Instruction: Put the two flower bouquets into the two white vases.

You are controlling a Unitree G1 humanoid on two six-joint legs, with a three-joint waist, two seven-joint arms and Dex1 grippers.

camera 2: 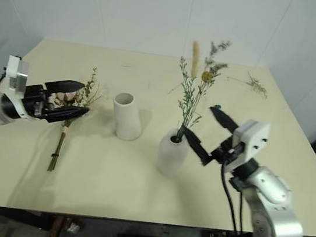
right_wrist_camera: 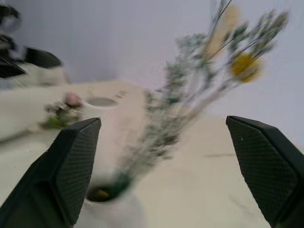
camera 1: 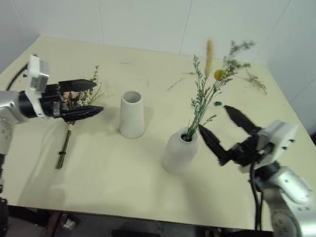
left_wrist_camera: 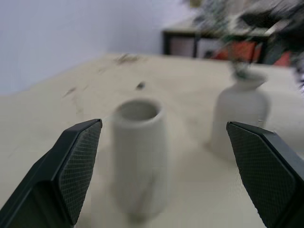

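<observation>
Left eye view gives me the whole table [camera 1: 136,192]: the green-sprig bouquet [camera 1: 205,96] stands in the narrow-necked vase [camera 1: 178,151], its stems down in the neck, just ahead of my right gripper [camera 1: 227,131]. That gripper's fingers are spread wide with nothing between them; the lower finger sits close beside the vase's shoulder, and I can't tell whether it touches.

My left gripper [camera 1: 81,102] is also wide open and empty. The rose bouquet [camera 1: 76,113] lies flat on the table right under it, heads beneath the fingers and stems running back toward me. The tall vase [camera 1: 132,114] stands empty, just past the left fingertips and between the two grippers; in the left wrist view it sits squarely between the fingers [left_wrist_camera: 76,171].

I judge one bouquet is placed and the rose bouquet is next.

What worries me:
- The narrow-necked vase looks top-heavy with those long sprigs. If I swing the right gripper away carelessly, the near finger could clip it or snag a stem and tip it
- Going down on the roses, a grip on the heads rather than the stems would crush them and leave the bundle hanging badly for the vase mouth
- The tall vase is near enough to the left gripper that a sideways sweep could knock it over
</observation>
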